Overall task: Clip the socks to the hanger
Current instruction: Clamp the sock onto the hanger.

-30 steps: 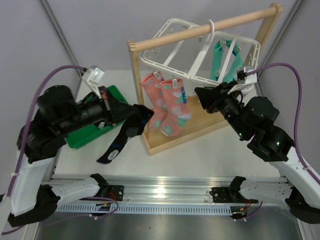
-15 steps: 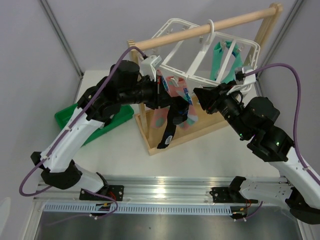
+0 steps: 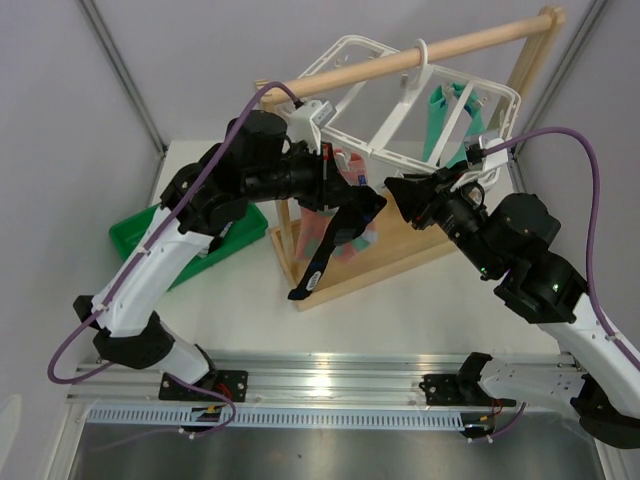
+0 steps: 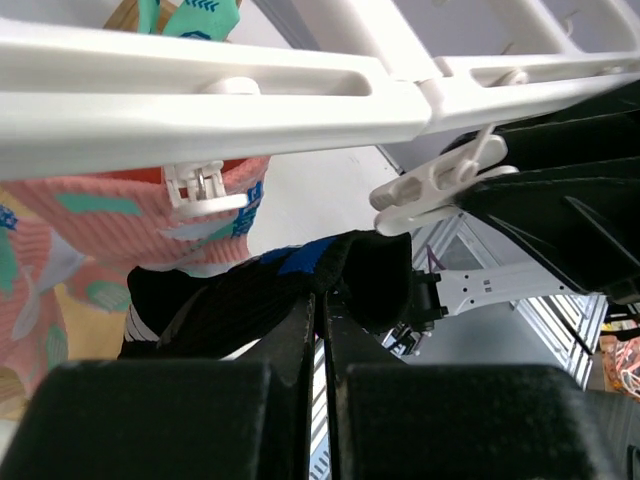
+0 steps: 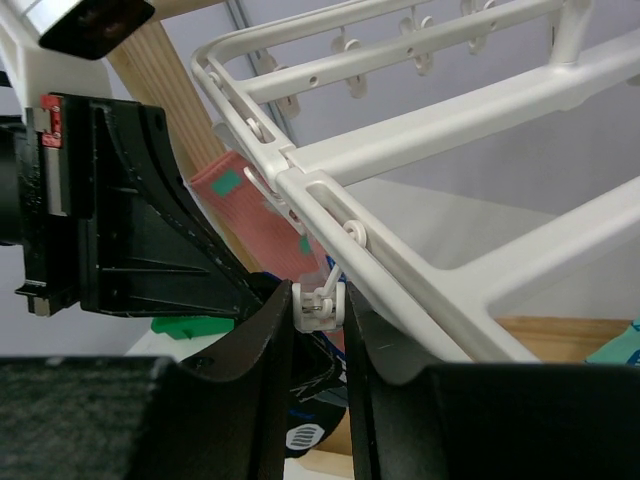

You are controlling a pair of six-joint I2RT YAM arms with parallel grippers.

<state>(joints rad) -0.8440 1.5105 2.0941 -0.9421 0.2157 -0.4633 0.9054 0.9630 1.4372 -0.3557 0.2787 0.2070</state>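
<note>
My left gripper [image 3: 352, 195] is shut on the cuff of a black sock [image 3: 318, 268] and holds it under the white hanger [image 3: 400, 90]; the sock dangles down to the left. In the left wrist view the jaws [image 4: 322, 300] pinch the black sock [image 4: 240, 300] just below a white clip [image 4: 440, 182]. My right gripper [image 3: 398, 190] meets it there. In the right wrist view the jaws [image 5: 320, 312] squeeze a white clip [image 5: 320, 303] on the hanger's edge [image 5: 420, 270], with the black sock [image 5: 325, 425] beneath. The salmon-pink pair [image 3: 345, 168] hangs clipped, mostly hidden behind my left arm.
The hanger hangs from the rod of a light wooden rack [image 3: 275, 160] on a wooden base [image 3: 400, 250]. Teal-green socks [image 3: 445, 120] hang at the hanger's far right. A green tray [image 3: 160, 245] lies at the left.
My left arm has carried the black sock from beside the green tray up to the hanger, then a little further right to meet the right gripper. The right arm has barely moved.
</note>
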